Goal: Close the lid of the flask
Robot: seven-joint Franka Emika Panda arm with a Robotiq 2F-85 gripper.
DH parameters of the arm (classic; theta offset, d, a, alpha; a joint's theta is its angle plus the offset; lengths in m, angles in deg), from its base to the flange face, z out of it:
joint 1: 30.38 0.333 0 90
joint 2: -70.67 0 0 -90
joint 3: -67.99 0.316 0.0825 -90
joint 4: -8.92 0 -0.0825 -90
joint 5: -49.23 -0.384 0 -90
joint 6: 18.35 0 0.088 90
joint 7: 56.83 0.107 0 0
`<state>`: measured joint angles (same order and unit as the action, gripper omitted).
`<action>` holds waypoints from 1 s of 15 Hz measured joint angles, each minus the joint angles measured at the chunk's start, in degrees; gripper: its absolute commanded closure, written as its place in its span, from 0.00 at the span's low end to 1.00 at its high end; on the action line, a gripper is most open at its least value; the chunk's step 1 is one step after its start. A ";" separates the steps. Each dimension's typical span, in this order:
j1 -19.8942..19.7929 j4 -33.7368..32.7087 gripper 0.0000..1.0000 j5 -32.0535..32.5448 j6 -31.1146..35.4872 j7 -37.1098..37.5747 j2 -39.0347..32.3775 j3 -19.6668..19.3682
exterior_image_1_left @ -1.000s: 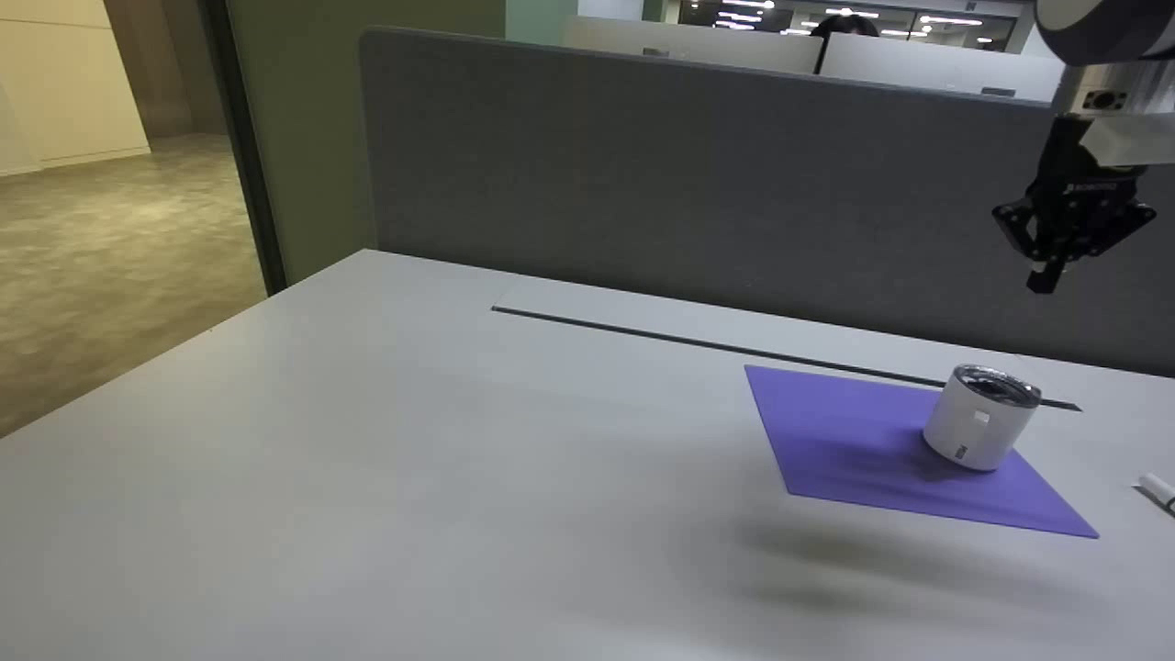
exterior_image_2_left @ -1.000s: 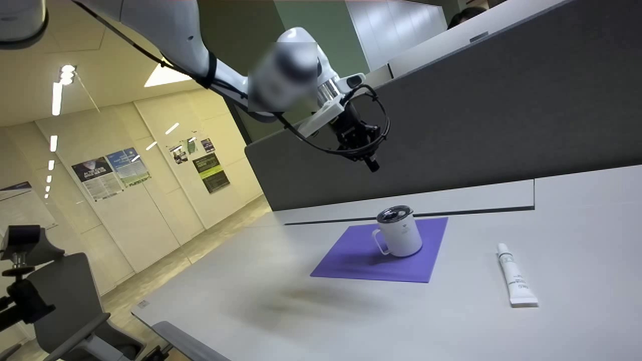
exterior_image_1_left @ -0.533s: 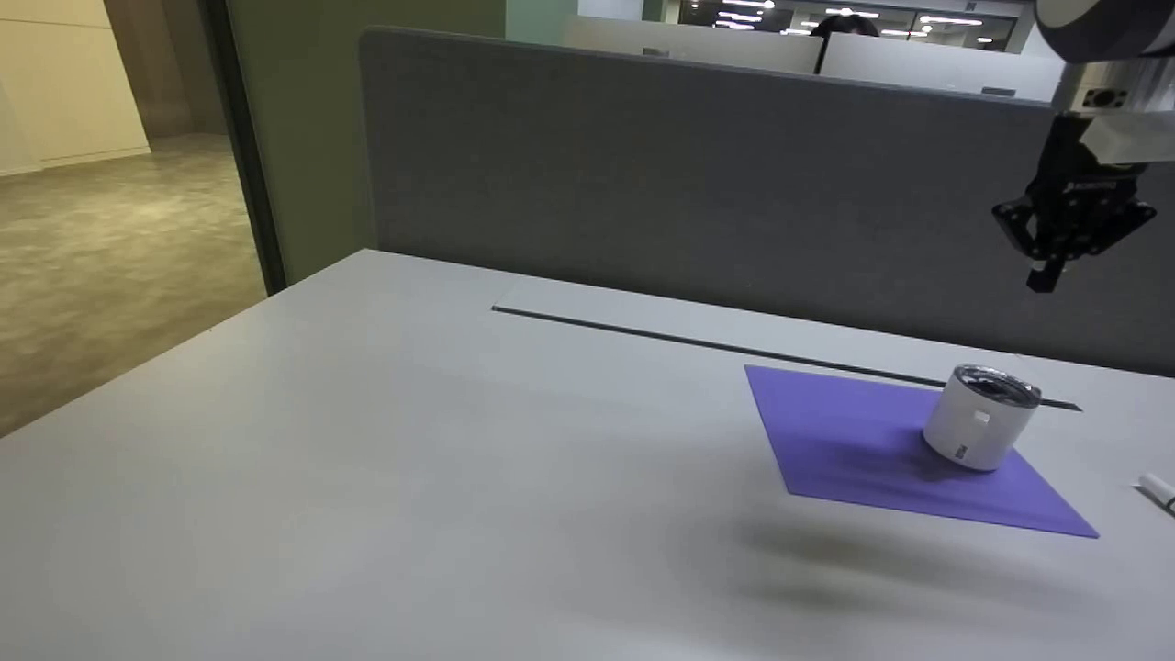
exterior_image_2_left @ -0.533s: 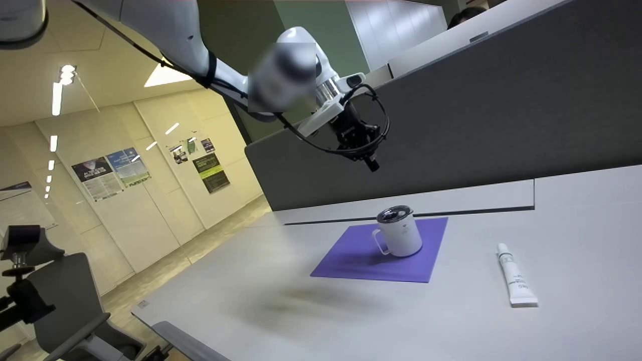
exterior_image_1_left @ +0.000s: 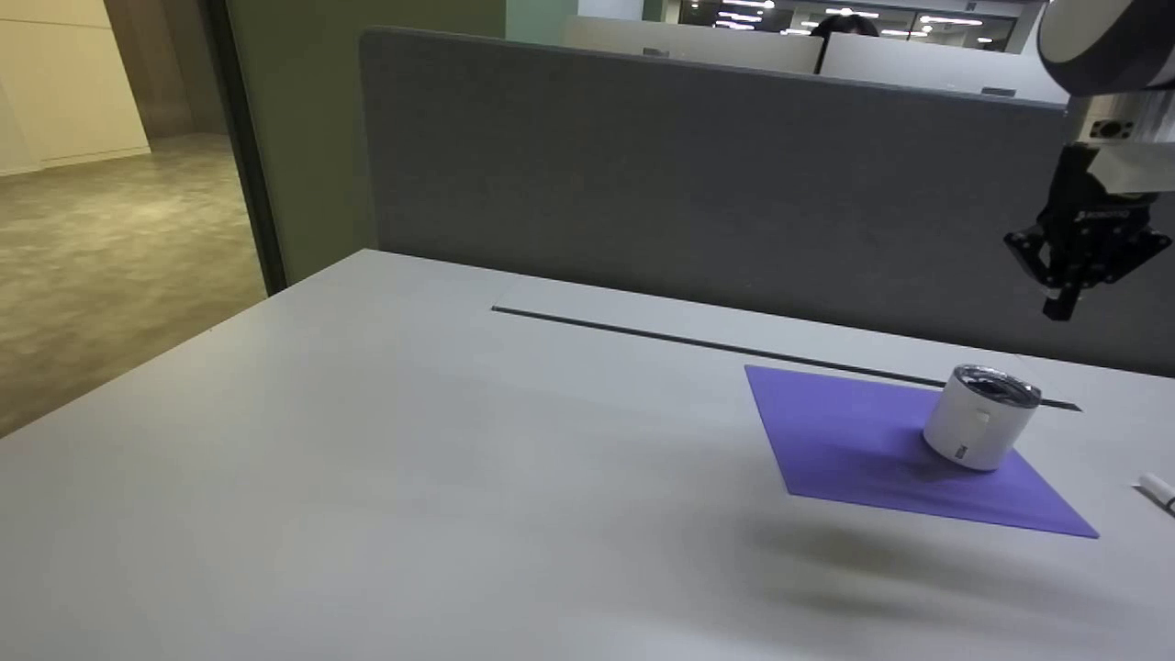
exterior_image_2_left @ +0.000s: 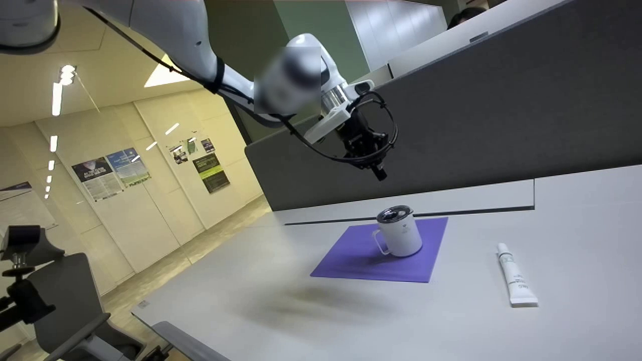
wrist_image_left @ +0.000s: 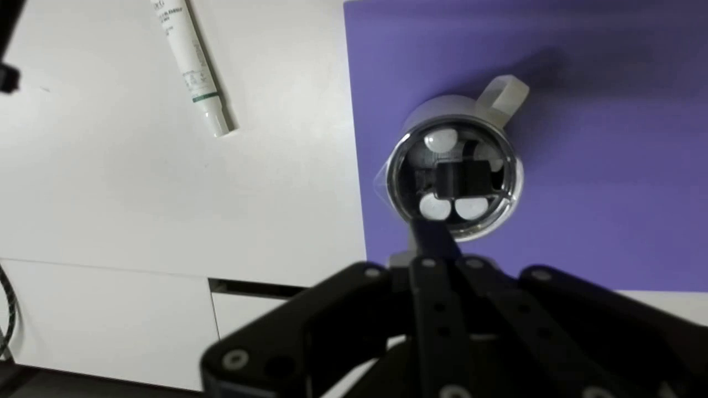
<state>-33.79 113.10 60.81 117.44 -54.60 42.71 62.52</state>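
The flask is a white mug with a handle, standing upright on a purple mat; it shows in both exterior views point(exterior_image_1_left: 971, 431) point(exterior_image_2_left: 403, 239) and in the wrist view point(wrist_image_left: 442, 108). Its clear round lid point(wrist_image_left: 509, 207) sits on top, with a dark rectangular slider tab point(wrist_image_left: 463, 179) across its middle. I cannot tell whether the drink opening is covered. My gripper point(exterior_image_1_left: 1061, 308) is shut and empty, fingertips together, pointing down in the air above the mug and apart from it, also in an exterior view point(exterior_image_2_left: 380, 174). In the wrist view the gripper point(wrist_image_left: 434, 237) overlaps the lid's lower rim.
The purple mat point(exterior_image_2_left: 346, 263) lies on the white table point(exterior_image_1_left: 413, 477). A white tube point(exterior_image_2_left: 516, 278) lies on the table apart from the mug, also in the wrist view point(wrist_image_left: 188, 55). A dark grey partition point(exterior_image_1_left: 688, 184) stands along the table's back edge.
In both exterior views my gripper has moved down and slightly right during the last half second, closer to the mug, staying shut. The mug, lid, mat and tube have not moved.
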 measured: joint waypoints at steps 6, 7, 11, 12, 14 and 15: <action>-0.32 -2.03 1.00 -0.85 1.31 0.19 -6.23 -1.24; -0.33 -2.33 1.00 -1.36 2.17 0.18 -7.10 -1.23; -0.18 -3.29 1.00 -2.30 3.77 0.10 -9.70 -1.06; -0.07 -3.56 1.00 -2.36 3.77 0.10 -10.18 -1.06; 0.06 -4.06 1.00 -2.48 3.80 0.10 -11.03 -1.00; 0.09 -4.26 1.00 -2.51 3.85 0.09 -11.36 -0.98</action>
<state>-33.70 108.84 58.31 121.29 -54.51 31.35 61.54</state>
